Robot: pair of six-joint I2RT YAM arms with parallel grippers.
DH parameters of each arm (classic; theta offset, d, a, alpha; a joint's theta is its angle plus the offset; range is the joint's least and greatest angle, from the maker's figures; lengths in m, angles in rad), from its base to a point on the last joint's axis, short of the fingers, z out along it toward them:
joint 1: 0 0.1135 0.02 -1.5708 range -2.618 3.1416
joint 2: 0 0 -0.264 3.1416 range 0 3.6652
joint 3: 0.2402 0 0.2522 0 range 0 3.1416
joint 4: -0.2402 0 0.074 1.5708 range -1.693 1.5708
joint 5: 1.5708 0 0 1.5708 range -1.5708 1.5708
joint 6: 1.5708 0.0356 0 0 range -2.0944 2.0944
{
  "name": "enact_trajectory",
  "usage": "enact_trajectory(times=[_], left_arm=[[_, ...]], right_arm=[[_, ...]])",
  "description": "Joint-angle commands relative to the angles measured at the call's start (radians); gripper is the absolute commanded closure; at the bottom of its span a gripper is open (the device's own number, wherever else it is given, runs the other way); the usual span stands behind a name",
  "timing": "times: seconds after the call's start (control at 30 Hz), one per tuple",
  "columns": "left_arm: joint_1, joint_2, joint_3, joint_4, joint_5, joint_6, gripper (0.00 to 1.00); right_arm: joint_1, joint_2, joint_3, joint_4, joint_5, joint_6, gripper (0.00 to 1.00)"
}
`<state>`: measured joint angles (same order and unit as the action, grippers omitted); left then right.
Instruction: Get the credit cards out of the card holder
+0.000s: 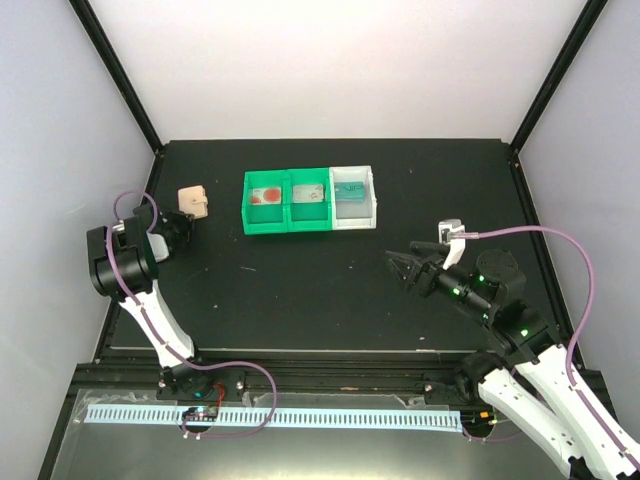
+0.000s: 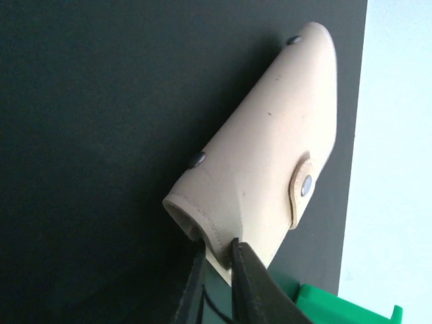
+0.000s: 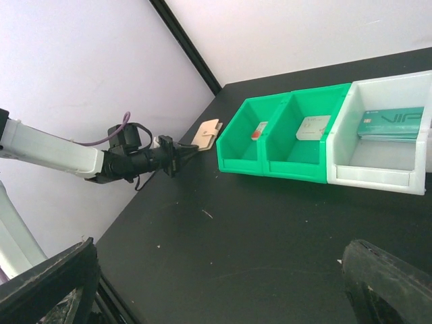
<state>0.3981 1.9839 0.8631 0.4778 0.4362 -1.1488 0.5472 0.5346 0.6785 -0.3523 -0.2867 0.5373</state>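
The tan card holder (image 1: 194, 200) lies folded at the table's far left. In the left wrist view, my left gripper (image 2: 217, 246) is shut on the near edge of the card holder (image 2: 270, 155). The credit cards lie in the bins: a white-and-red card (image 1: 266, 195), a grey card (image 1: 310, 192) and a teal card (image 1: 350, 190). My right gripper (image 1: 400, 265) is wide open and empty over the table's right middle. The right wrist view shows the holder (image 3: 206, 133), the left gripper (image 3: 177, 154), the red card (image 3: 260, 130), the grey card (image 3: 312, 126) and the teal card (image 3: 391, 123).
Two joined green bins (image 1: 288, 225) and a white bin (image 1: 372, 200) stand in a row at the back middle. The enclosure's left wall is close behind the holder. Small crumbs dot the black table (image 1: 320, 300).
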Motion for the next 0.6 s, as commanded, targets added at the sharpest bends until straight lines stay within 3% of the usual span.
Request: enact_trajectory(times=[0.0,0.13,0.57], left_arm=[[0.007,0.033,0.028,-0.023,-0.003,-0.016,0.90],[0.008,0.035,0.046,-0.043,0.007,-0.003,0.98],[0.006,-0.065,-0.006,-0.084,0.057,-0.002,0.98]], right_arm=[[-0.006,-0.004,0.001,-0.004,0.023,-0.005,0.02],[-0.005,-0.010,0.001,-0.013,0.028,0.003,0.01],[-0.006,-0.064,-0.041,-0.012,0.034,0.057,0.02]])
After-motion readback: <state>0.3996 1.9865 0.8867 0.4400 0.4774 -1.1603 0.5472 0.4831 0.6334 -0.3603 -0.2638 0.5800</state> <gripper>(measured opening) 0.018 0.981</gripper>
